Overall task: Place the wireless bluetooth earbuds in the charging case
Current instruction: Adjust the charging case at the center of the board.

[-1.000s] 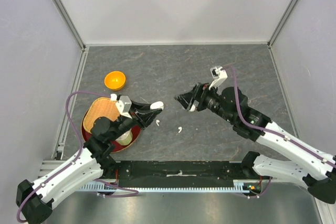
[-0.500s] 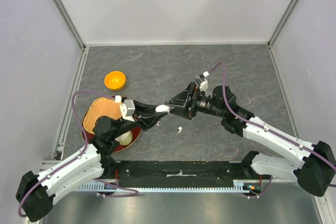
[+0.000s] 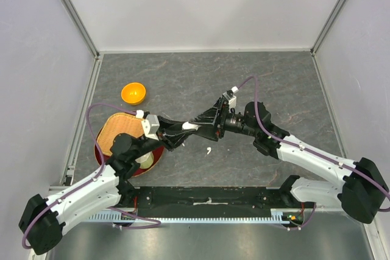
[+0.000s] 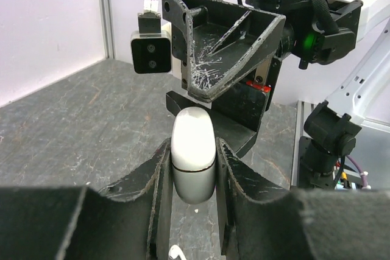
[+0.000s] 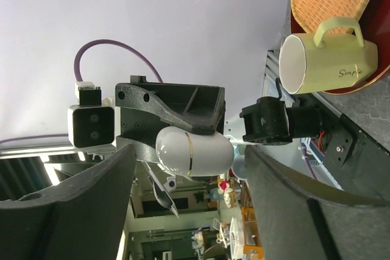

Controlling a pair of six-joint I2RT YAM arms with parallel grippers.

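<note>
The white charging case [image 3: 190,126] hangs above the table with its lid closed, and my left gripper [image 3: 184,128] is shut on its lower half. In the left wrist view the case [image 4: 193,150] stands upright between my fingers [image 4: 152,181]. My right gripper [image 3: 198,123] faces it from the right, open, with its jaws on either side of the case's top and apart from it. In the right wrist view the case [image 5: 195,150] floats between those wide fingers [image 5: 67,205]. One white earbud [image 3: 208,150] lies on the table below. Another earbud [image 4: 177,252] shows under my left gripper.
An orange bowl [image 3: 133,94] sits at the left. A dark red plate [image 3: 157,153] carries a woven tray [image 3: 116,132] and a pale green mug [image 3: 144,160] beside my left arm. The same mug [image 5: 329,59] shows in the right wrist view.
My right arm has swung left and lowered until its open jaws straddle the case. My left gripper has carried the case slightly right toward it.
</note>
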